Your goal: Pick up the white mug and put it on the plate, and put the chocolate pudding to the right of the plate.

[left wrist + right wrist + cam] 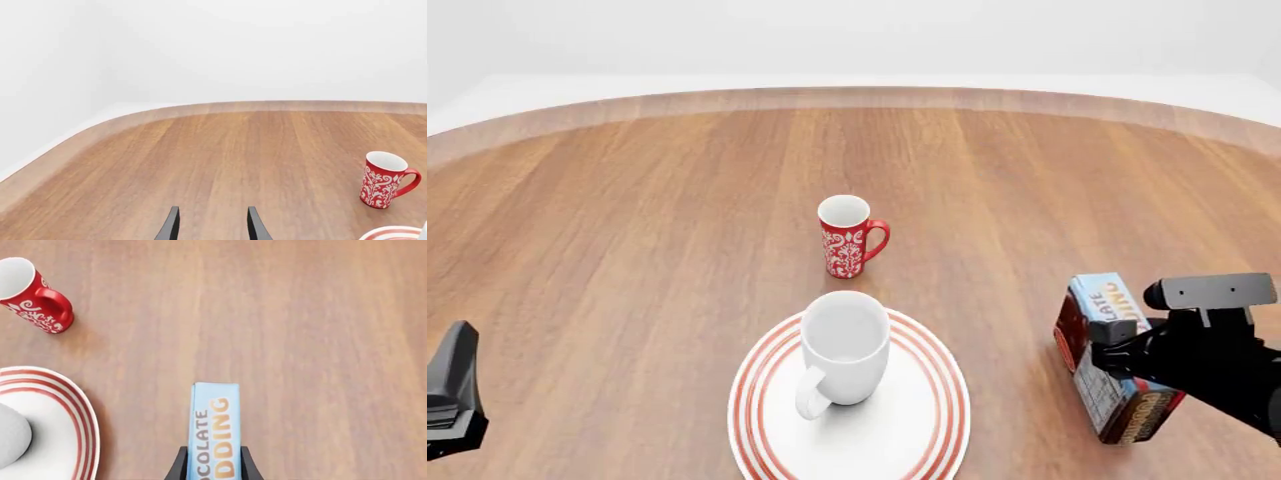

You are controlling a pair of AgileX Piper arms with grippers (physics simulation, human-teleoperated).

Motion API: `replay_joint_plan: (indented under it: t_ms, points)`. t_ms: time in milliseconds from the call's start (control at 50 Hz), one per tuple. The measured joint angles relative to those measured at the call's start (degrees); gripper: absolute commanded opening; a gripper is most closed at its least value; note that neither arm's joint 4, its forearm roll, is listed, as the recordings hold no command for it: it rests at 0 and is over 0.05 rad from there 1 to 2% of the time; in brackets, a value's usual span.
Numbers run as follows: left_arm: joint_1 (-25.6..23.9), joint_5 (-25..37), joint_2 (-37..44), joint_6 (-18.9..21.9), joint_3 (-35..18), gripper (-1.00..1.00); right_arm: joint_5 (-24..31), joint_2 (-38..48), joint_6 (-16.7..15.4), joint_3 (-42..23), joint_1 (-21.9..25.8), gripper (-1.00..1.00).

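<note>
The white mug (846, 345) stands upright on the plate (941, 400), handle toward the near left; a sliver of the white mug (10, 435) also shows in the right wrist view, on the plate (70, 405). My right gripper (1124, 345) is shut on the chocolate pudding (1121, 400), which stands on edge to the right of the plate, a gap away. In the right wrist view the pudding (213, 420) sits tight between the gripper (213, 452) fingers. My left gripper (213, 212) is open and holds nothing; it sits at the near left (451, 385).
A red mug (849, 238) with a white floral pattern stands behind the plate, and the left wrist view shows that red mug (383, 180) too. The table's curved far edge (854, 95) runs across the back.
</note>
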Motion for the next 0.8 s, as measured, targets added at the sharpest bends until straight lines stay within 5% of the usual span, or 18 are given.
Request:
replay_joint_plan:
  t_ms: [500, 520, 800]
  points:
    - [0.00, 0.00, 0.00, -0.01, 0.00, 1.00, -4.20, 2.72, -0.52, 1.13, -0.80, -1.00]
    - [0.00, 0.00, 0.00, -0.01, 0.00, 1.00, -4.25, 2.76, -0.51, 1.13, -0.82, 1.00]
    - [-0.01, 0.00, 0.00, -0.01, 0.00, 1.00, -2.48, 2.19, 0.44, 1.05, -0.92, 1.00]
